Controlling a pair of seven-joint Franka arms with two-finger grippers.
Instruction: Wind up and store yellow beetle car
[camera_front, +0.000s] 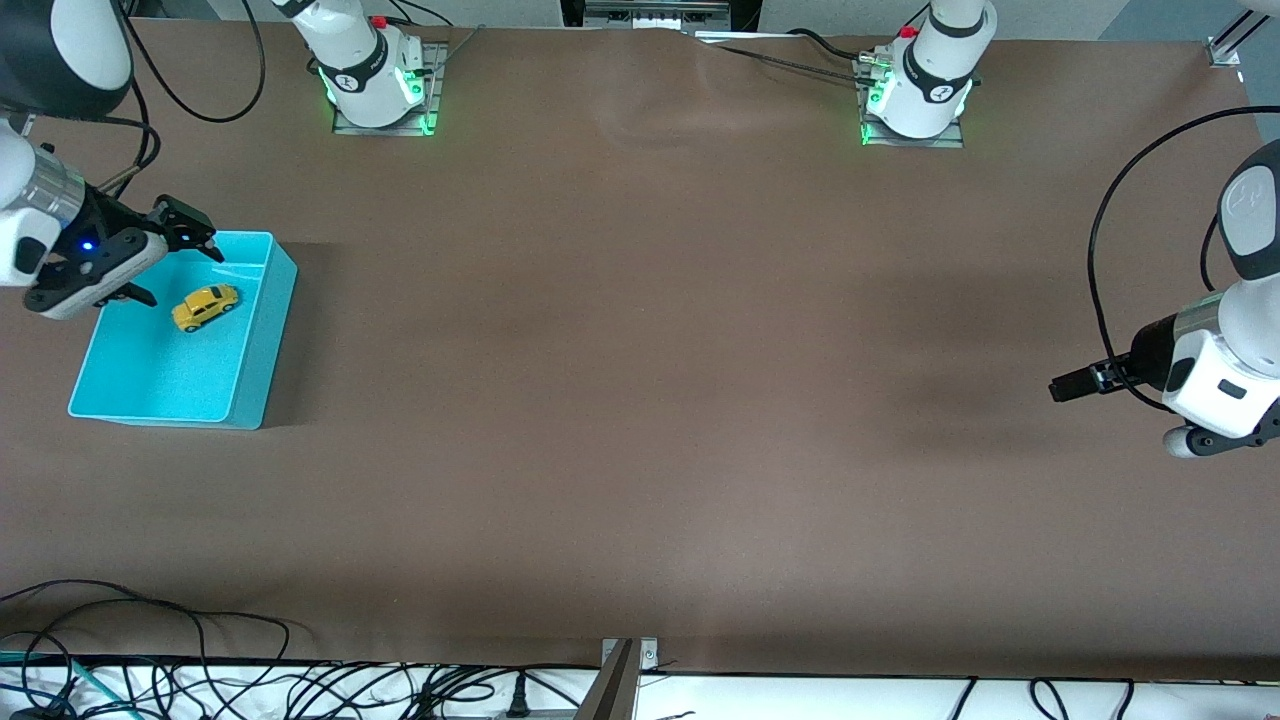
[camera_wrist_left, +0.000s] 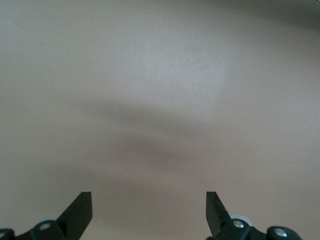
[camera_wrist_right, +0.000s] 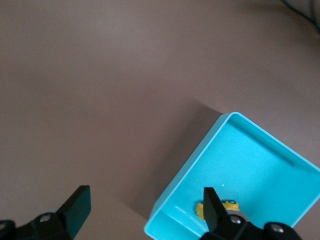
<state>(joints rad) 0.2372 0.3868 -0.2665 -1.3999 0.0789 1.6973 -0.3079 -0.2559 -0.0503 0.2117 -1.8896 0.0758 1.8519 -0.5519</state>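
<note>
Yellow beetle car lies inside the cyan bin, on its floor, at the right arm's end of the brown counter. Right gripper hangs over the bin, jaws spread wide and empty. Left gripper waits well apart from the bin, over bare counter, jaws wide and empty.

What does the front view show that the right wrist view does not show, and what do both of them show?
Only the front view shows the whole yellow beetle car, the left gripper open over bare table toward the left arm's end, and both arm bases. Only the right wrist view shows the right gripper's fingers close up, spread apart. Both show the cyan bin on the brown table, the car lying in it, and the right gripper open above the bin.
</note>
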